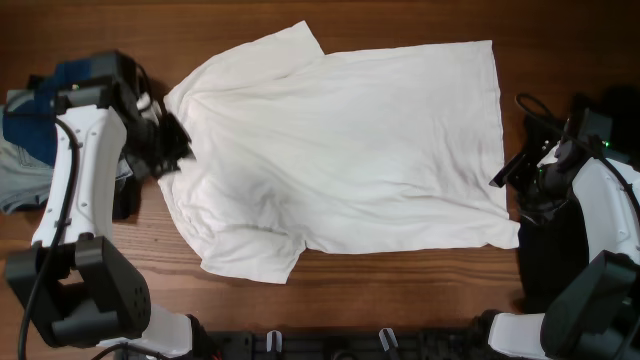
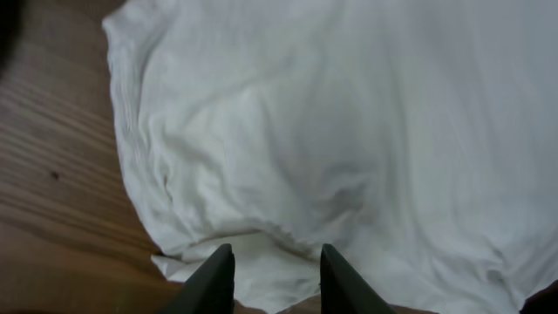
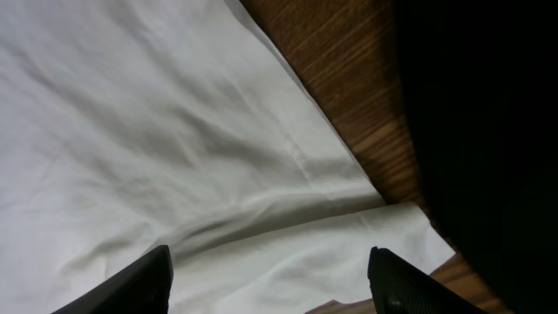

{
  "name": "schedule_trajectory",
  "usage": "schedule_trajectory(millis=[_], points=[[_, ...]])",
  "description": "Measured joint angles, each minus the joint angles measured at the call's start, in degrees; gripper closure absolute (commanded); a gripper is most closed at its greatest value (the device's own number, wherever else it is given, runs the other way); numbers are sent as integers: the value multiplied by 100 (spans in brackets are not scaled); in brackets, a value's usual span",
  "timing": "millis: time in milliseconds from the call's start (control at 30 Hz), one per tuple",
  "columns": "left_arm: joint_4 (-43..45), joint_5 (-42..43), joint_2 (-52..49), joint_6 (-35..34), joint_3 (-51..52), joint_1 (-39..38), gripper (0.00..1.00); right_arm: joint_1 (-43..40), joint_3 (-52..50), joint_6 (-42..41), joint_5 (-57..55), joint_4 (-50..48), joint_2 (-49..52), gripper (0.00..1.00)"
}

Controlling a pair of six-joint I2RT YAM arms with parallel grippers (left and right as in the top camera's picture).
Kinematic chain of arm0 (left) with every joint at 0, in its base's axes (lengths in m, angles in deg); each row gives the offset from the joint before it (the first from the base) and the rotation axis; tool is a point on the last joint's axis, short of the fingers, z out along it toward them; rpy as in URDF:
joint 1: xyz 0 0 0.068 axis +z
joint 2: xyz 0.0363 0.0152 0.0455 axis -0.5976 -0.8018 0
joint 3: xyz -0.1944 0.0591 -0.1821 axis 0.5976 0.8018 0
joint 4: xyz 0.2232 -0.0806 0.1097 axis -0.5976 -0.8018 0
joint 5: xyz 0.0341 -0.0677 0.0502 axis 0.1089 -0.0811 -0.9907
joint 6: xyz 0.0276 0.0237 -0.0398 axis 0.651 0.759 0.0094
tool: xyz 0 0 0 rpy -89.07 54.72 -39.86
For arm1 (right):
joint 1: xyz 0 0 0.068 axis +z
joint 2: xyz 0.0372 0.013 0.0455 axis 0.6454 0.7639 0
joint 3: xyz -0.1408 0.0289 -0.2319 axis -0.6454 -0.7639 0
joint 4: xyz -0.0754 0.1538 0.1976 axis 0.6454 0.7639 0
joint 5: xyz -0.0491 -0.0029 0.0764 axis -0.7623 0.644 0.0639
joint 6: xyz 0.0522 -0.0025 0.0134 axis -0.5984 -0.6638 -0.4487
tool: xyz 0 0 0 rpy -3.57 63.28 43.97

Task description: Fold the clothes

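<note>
The white short-sleeved shirt (image 1: 340,150) lies spread flat on the wooden table (image 1: 420,290), collar to the left and hem to the right, plain face up with no print showing. My left gripper (image 1: 178,148) is at the collar and shoulder edge. In the left wrist view its fingers (image 2: 276,250) are open, with the shirt's (image 2: 349,131) edge between them. My right gripper (image 1: 503,178) is at the hem on the right. In the right wrist view its fingers (image 3: 268,255) are wide open over the shirt's (image 3: 131,131) folded-over hem corner.
A dark blue garment (image 1: 85,75) and a grey one (image 1: 20,180) lie heaped at the left edge behind my left arm. A black garment heap (image 1: 560,250) lies at the right edge, close to the hem; it also shows in the right wrist view (image 3: 488,131).
</note>
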Motion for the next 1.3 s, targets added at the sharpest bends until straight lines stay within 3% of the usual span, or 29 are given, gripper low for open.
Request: schedule_trajectory(millis=[267,400,800,1033,1233,1300], points=[[238,-2,-17,-39,1478,-210,62,0,0,0,20,-17,0,26],[444,-4,-37,-42,2011,-542,55,0,0,0,20,-70,0,26],[313,-892,-39,-487,2369,-1123,50,0,0,7,83,-92,0,26],[531,-890,-37,-553,2514,-1130,63,0,0,24,105,-87,0,26],[658,-461,-39,-494,2999,-1436,96,0,0,24,105,-96,0,26],[704,-378,-39,-457,3040,-1541,96,0,0,24,105,-96,0,26]])
